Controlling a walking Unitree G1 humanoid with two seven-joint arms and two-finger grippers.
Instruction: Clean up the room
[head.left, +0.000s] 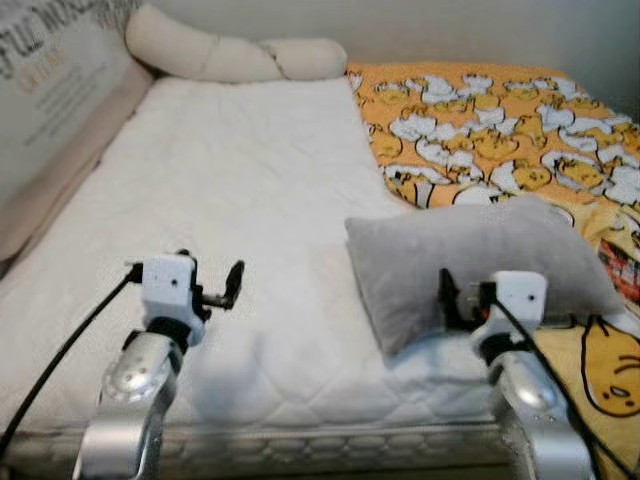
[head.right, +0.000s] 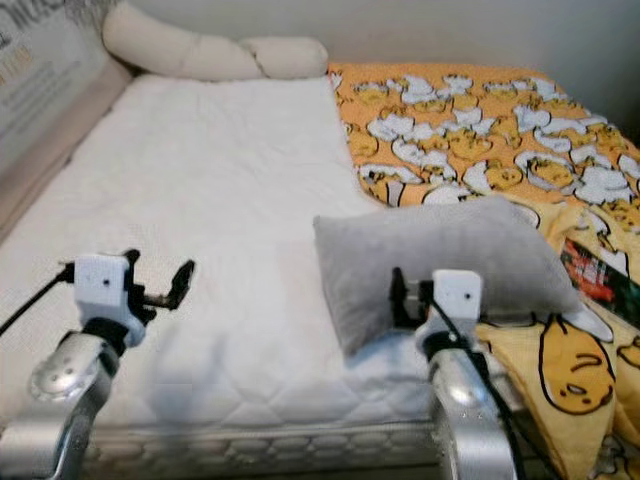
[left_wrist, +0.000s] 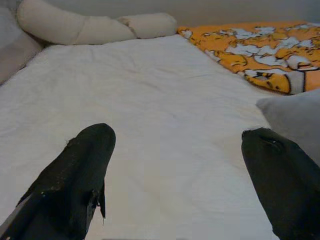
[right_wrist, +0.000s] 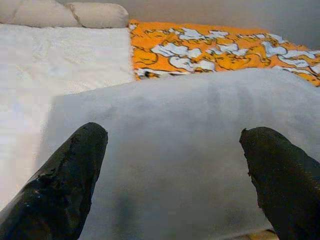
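Observation:
A grey pillow (head.left: 480, 250) lies on the white mattress (head.left: 230, 180), its right end resting on an orange-and-yellow cartoon blanket (head.left: 480, 110). My right gripper (head.left: 447, 295) hovers at the pillow's near edge, open. In the right wrist view its fingers (right_wrist: 65, 175) stand wide apart, with the grey pillow (right_wrist: 175, 110) between and beyond them. My left gripper (head.left: 228, 288) is open over bare mattress at the front left, well apart from the pillow. The left wrist view has the pillow's corner (left_wrist: 295, 115) beside one fingertip.
A long cream bolster (head.left: 220, 55) lies across the far end of the bed. A padded panel with printed lettering (head.left: 50, 90) runs along the left side. The blanket spreads over the bed's right half and hangs over the front right corner (head.left: 610, 370).

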